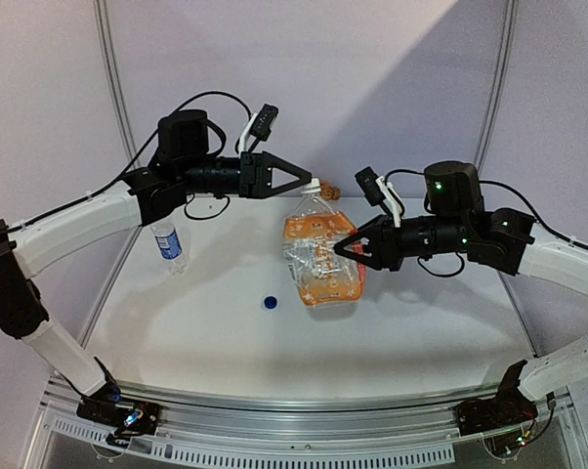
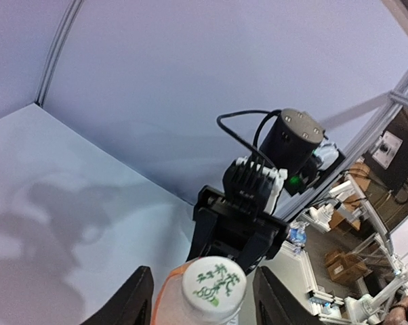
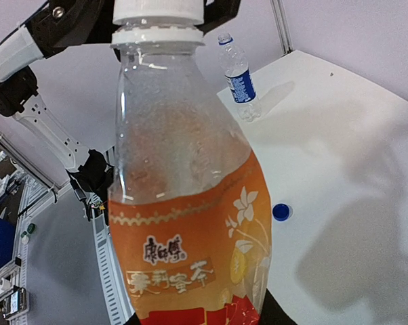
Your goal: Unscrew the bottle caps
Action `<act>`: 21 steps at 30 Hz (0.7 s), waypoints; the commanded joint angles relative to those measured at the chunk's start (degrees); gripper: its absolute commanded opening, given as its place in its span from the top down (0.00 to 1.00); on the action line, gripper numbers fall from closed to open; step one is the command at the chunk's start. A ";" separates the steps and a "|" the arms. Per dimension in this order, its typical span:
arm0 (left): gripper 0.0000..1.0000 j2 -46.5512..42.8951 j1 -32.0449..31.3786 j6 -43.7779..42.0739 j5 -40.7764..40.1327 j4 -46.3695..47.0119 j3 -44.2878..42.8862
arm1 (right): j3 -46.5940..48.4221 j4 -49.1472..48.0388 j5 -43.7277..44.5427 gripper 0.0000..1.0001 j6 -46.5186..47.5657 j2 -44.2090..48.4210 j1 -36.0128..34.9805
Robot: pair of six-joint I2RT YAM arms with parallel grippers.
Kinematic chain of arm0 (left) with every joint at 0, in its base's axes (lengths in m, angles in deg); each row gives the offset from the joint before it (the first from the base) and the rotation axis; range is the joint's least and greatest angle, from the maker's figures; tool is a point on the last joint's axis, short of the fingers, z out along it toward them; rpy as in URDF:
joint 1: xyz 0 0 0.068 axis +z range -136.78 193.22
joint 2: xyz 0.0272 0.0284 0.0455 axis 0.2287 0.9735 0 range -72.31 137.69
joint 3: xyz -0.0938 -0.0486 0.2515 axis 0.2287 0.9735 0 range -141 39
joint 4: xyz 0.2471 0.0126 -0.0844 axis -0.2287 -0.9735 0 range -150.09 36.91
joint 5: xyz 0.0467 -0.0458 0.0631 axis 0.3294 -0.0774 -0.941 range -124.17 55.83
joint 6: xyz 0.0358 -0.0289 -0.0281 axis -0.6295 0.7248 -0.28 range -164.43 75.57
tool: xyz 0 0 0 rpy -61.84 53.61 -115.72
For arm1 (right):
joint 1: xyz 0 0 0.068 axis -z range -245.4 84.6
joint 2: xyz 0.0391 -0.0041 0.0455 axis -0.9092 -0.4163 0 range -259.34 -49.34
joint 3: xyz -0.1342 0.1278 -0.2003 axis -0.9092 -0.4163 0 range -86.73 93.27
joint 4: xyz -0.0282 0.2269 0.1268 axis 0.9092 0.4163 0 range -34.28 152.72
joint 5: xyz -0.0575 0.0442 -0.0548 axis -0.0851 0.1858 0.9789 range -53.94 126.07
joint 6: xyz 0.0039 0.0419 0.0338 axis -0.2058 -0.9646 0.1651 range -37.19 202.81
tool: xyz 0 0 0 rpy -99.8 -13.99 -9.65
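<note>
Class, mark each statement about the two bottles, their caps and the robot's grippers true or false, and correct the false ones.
1. The white cap is on the orange bottle. True.
2. The blue cap sits on the water bottle. False: it lies on the table, apart from that bottle.
3. The right gripper holds the orange bottle by its body. True.
4. The left gripper is clamped on the water bottle. False: it is open at the white cap, with a finger on either side, and the water bottle stands alone.
</note>
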 commanded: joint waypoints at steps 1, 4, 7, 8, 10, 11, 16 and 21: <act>0.57 1.55 -0.90 -0.04 1.80 0.63 -1.62 | 1.68 0.00 -1.07 1.00 0.86 -0.90 0.15; 0.68 2.21 -1.27 -0.52 1.97 -0.10 -1.86 | 2.11 0.07 -0.98 1.00 1.04 -1.11 0.08; 0.78 2.74 -1.71 -0.82 1.87 -0.86 -2.08 | 2.44 0.05 -0.79 1.00 1.18 -1.29 0.06; 0.82 2.89 -1.86 -0.91 1.72 -1.04 -2.17 | 2.55 0.12 -0.70 1.00 1.22 -1.35 0.07; 0.85 3.11 -2.07 -1.00 0.84 -2.05 -2.38 | 2.75 0.11 -0.26 1.00 1.31 -1.55 0.08; 0.86 3.26 -2.21 -1.09 -0.05 -2.38 -2.62 | 2.83 0.17 0.33 1.00 1.32 -1.50 0.08; 0.88 5.64 -4.20 0.05 -13.04 -13.86 -6.95 | 5.65 3.15 11.52 1.00 1.21 -2.84 0.05; 0.87 12.83 -7.86 10.00 -29.81 -28.14 -18.68 | 16.42 14.08 27.31 1.00 0.78 -10.40 0.05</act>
